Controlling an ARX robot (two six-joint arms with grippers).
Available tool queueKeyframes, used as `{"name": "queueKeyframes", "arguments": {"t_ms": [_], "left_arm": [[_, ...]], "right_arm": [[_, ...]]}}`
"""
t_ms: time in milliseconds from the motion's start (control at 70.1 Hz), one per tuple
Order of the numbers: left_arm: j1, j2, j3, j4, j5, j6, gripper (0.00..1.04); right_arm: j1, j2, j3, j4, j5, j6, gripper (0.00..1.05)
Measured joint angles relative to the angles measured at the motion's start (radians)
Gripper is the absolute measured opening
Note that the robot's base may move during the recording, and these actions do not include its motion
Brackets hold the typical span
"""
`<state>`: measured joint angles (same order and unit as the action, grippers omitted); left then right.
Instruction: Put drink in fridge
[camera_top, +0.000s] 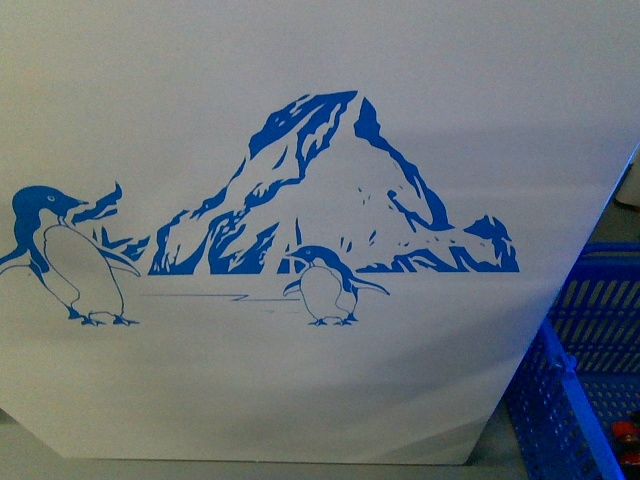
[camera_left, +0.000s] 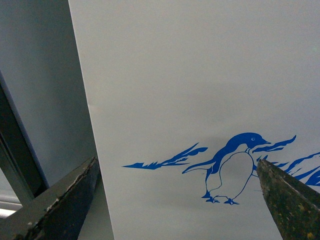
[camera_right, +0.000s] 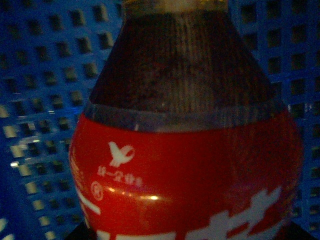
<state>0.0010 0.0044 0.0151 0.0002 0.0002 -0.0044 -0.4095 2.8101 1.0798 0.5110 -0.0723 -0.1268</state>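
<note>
**Front view.** Faces the flat side of the white chest cooler (camera_top: 320, 60), printed with blue penguins and a mountain. Catches, low and right of that cooler, a corner of the blue plastic mesh basket (camera_top: 585, 330). Holds inside it a small red spot (camera_top: 625, 436), perhaps a bottle cap, though too small to say. Shows neither arm.

**Left wrist view.** Looks at the same cooler wall (camera_left: 200, 60), close to one printed penguin. Shows the left gripper (camera_left: 176, 164) spread wide, its dark fingers (camera_left: 65, 200) far apart with nothing between them. Points at the cooler's side, not at the basket.

**Right wrist view.** Fills almost wholly with the clear plastic bottle of dark amber liquid, red-labelled (camera_right: 190, 150), with the basket's blue grid (camera_right: 40, 75) behind it on both sides. Puts the right gripper very near, with the bottle straight ahead of the wrist and the label facing it. Runs the bottle's long axis, label to shoulder, across the camera's line of sight, so probably broadside to the jaws. Hides the fingertips, so cannot tell whether spread or clamped on the bottle.

Makes the right arm plainly the nearer one. Leaves the drink in the basket, right of the cooler and not yet in it. Calls, by judgement, for a lift up and across toward the cooler's top, which is out of sight here.
</note>
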Motion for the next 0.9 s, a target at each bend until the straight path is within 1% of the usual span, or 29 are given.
{"name": "queueKeyframes", "arguments": {"t_ms": [114,171,214,300,471,557,699,814,899], "left_arm": [[0.0,0.0,0.0,0.0,0.0,0.0,0.97],[0.0,0.0,0.0,0.0,0.0,0.0,0.97],[0.0,0.0,0.0,0.0,0.0,0.0,0.97],[0.0,0.0,0.0,0.0,0.0,0.0,0.97],[0.0,0.0,0.0,0.0,0.0,0.0,0.97],[0.0,0.0,0.0,0.0,0.0,0.0,0.97],[0.0,0.0,0.0,0.0,0.0,0.0,0.97],[0.0,0.0,0.0,0.0,0.0,0.0,0.97],[0.0,0.0,0.0,0.0,0.0,0.0,0.97]], "right_arm": [[0.004,-0.162,-0.121,0.061,-0.021,0.002,0.39],[0.008,-0.322,-0.223,0.119,-0.025,-0.015,0.39],[0.008,-0.452,-0.296,0.13,-0.045,-0.024,0.39],[0.007,-0.686,-0.422,0.117,-0.079,-0.034,0.39],[-0.001,-1.051,-0.559,0.016,-0.137,-0.048,0.39],[-0.009,-1.232,-0.587,-0.045,-0.163,-0.05,0.39],[-0.019,-1.514,-0.577,-0.156,-0.188,-0.033,0.38],[-0.012,-1.699,-0.546,-0.222,-0.188,0.008,0.38],[0.01,-1.805,-0.51,-0.275,-0.176,0.04,0.38]]}}
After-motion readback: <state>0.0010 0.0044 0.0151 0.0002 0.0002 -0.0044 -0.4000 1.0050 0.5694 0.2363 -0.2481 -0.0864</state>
